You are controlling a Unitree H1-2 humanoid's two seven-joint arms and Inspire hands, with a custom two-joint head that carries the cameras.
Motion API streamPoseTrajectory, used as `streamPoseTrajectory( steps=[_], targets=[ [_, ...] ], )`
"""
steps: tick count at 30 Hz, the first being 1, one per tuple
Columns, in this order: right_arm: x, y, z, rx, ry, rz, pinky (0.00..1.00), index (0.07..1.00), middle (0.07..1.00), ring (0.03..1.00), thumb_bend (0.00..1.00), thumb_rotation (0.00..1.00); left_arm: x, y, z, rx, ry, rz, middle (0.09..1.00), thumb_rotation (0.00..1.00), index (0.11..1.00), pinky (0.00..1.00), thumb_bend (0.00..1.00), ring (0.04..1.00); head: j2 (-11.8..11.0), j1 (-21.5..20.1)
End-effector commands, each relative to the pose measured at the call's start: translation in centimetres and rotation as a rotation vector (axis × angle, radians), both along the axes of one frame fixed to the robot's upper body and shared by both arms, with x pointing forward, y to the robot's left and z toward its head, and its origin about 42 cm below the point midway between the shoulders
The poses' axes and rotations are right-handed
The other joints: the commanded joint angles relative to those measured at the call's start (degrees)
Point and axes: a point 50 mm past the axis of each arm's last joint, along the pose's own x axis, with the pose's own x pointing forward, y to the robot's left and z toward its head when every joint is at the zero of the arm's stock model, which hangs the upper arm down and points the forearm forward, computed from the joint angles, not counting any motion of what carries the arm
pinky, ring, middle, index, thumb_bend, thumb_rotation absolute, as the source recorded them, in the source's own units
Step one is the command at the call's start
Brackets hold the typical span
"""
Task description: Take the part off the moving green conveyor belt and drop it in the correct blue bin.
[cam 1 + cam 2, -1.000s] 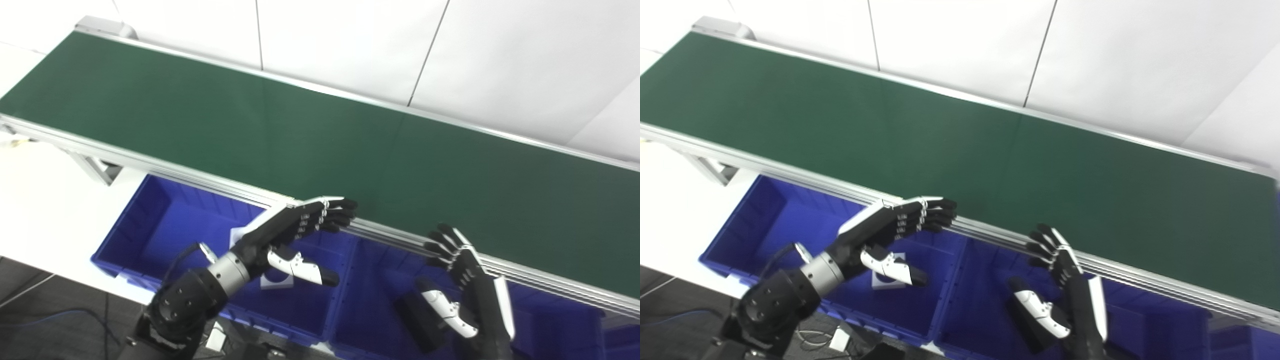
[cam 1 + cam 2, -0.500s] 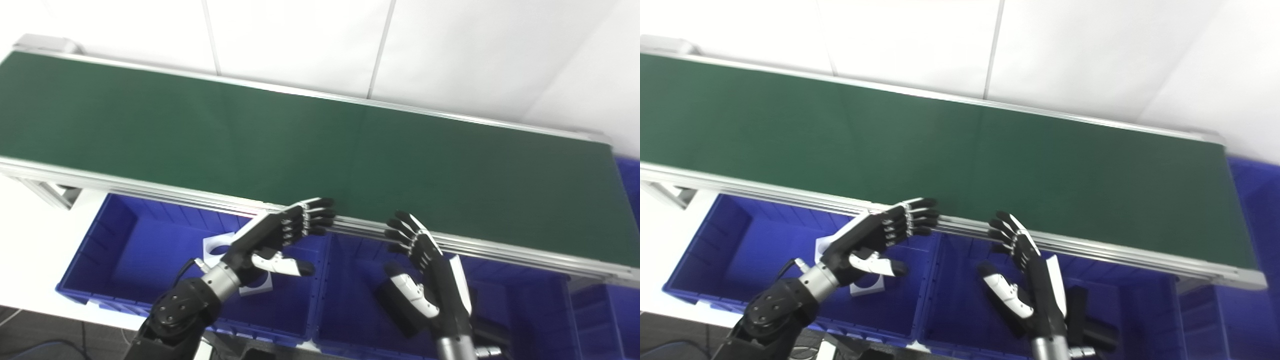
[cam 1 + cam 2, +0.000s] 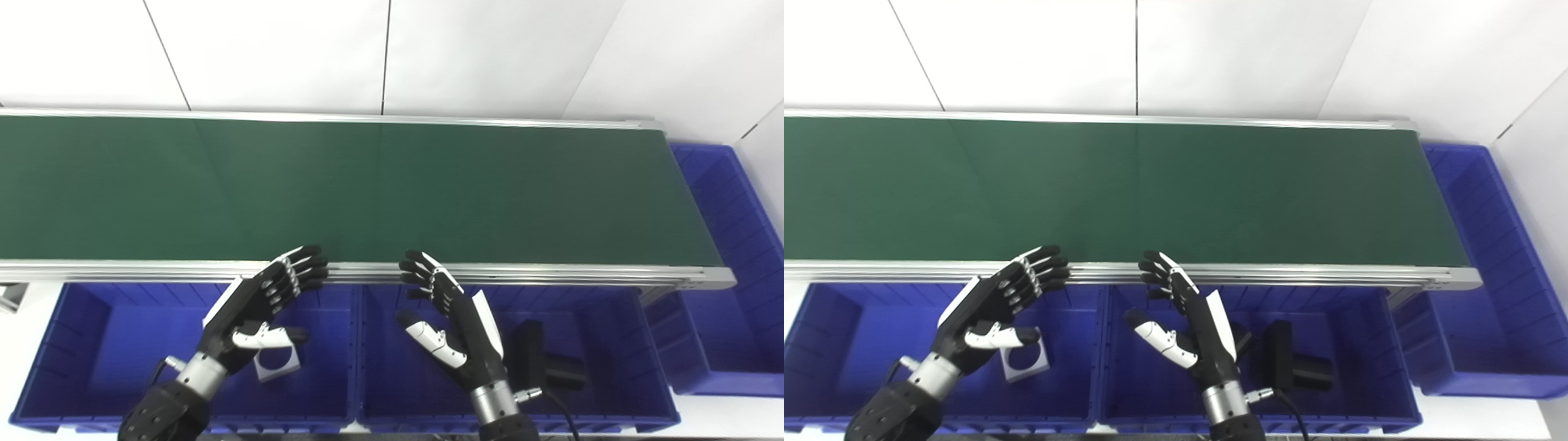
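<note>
The green conveyor belt [image 3: 380,190] runs across the view with no part on it. My left hand [image 3: 260,306] is open, held over the left blue bin [image 3: 92,343], fingertips near the belt's front rail. My right hand [image 3: 447,321] is open too, over the middle blue bin [image 3: 618,331], holding nothing. A white square part with a round hole [image 3: 275,367] lies in the left bin, partly behind my left thumb. A black part [image 3: 542,364] lies in the middle bin beside my right wrist.
A third blue bin [image 3: 723,245] stands at the belt's right end. The aluminium rail [image 3: 551,272] edges the belt's front. A white panelled wall [image 3: 392,55] rises behind the belt.
The camera has swung right, so the belt now looks level and its right end and the third bin show. Both hands stay open near the rail, holding nothing.
</note>
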Motion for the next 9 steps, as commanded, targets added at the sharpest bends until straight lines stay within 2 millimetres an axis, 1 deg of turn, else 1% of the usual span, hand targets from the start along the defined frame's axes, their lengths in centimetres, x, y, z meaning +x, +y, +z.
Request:
streamPoseTrajectory(
  steps=[1, 4, 5, 6, 7, 9],
  targets=[
    [0.5, 0.7, 1.2, 0.034, -0.084, 0.003, 0.72, 0.873, 0.823, 0.8, 0.69, 0.68, 0.8, 0.4, 1.0, -0.008, -0.077, -0.008, 0.824, 0.27, 0.829, 0.81, 1.0, 0.811, 0.02, 0.46],
    [0.3, 0.4, 1.2, 0.03, -0.084, -0.001, 0.72, 0.873, 0.824, 0.798, 0.7, 0.69, 0.7, 0.3, 0.9, 0.007, -0.096, -0.004, 0.823, 0.27, 0.831, 0.8, 1.0, 0.806, -0.16, 2.3],
    [0.3, 0.3, 1.2, 0.031, -0.084, -0.002, 0.72, 0.87, 0.825, 0.798, 0.7, 0.69, 0.6, 0.3, 1.0, 0.012, -0.103, -0.003, 0.82, 0.28, 0.83, 0.8, 1.0, 0.801, -0.16, 2.3],
    [0.2, 0.2, 1.2, 0.035, -0.084, -0.002, 0.71, 0.87, 0.825, 0.797, 0.7, 0.69, 0.5, 0.1, 1.0, 0.015, -0.112, -0.001, 0.819, 0.28, 0.829, 0.79, 1.0, 0.799, -0.24, 3.58],
    [0.2, 0.1, 1.2, 0.037, -0.085, -0.002, 0.72, 0.868, 0.825, 0.798, 0.7, 0.68, 0.5, 0.0, 1.1, 0.017, -0.117, 0.0, 0.818, 0.27, 0.829, 0.79, 1.0, 0.798, -0.24, 3.85],
    [0.1, -0.3, 1.3, 0.039, -0.085, -0.003, 0.72, 0.868, 0.825, 0.798, 0.69, 0.67, 0.2, -0.5, 1.4, 0.03, -0.136, 0.009, 0.816, 0.28, 0.828, 0.79, 1.0, 0.796, -0.38, 6.34]
  ],
)
